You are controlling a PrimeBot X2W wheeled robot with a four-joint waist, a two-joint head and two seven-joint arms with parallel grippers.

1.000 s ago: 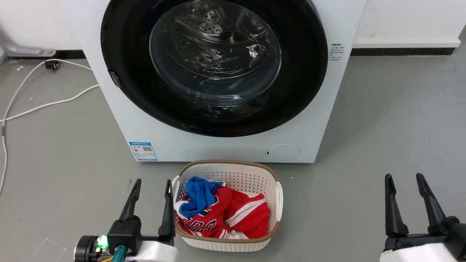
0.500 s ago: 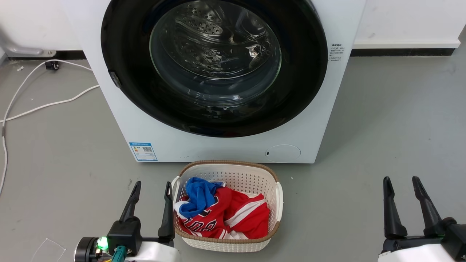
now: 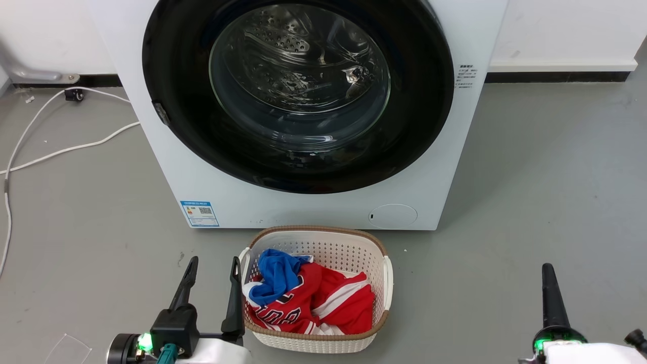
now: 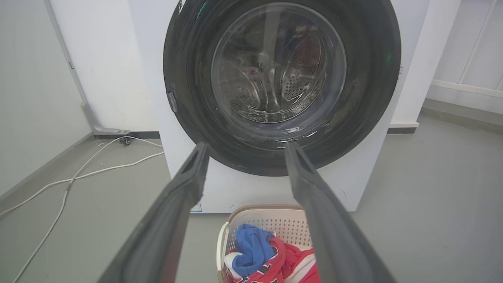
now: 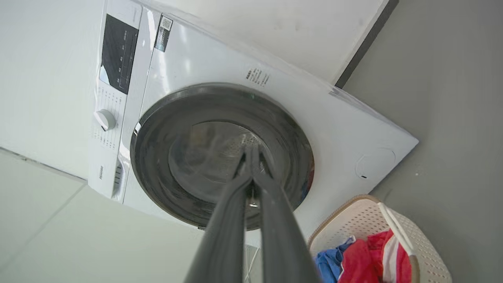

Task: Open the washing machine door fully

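The white washing machine point(image 3: 303, 207) stands straight ahead. Its washing machine door point(image 3: 177, 101), a glossy black disc with a clear glass bowl, lies flat against the front, with a small latch tab point(image 3: 160, 112) on its left edge. The door also shows in the left wrist view point(image 4: 184, 78) and the right wrist view point(image 5: 157, 157). My left gripper point(image 3: 214, 262) hovers open over the floor, well short of the machine, with nothing between its fingers point(image 4: 188, 184). My right gripper point(image 3: 549, 270) is low at the right, turned on edge; its fingers point(image 5: 235, 204) are shut together on nothing.
A white laundry basket point(image 3: 313, 231) with red and blue clothes point(image 3: 308, 298) sits on the grey floor just before the machine, beside my left gripper. White cables point(image 3: 60, 149) trail over the floor at the left. A wall runs behind the machine.
My right gripper has gone from open to shut, rolled onto its edge and sunk lower in the head view. The head camera shifted slightly. The door has not moved.
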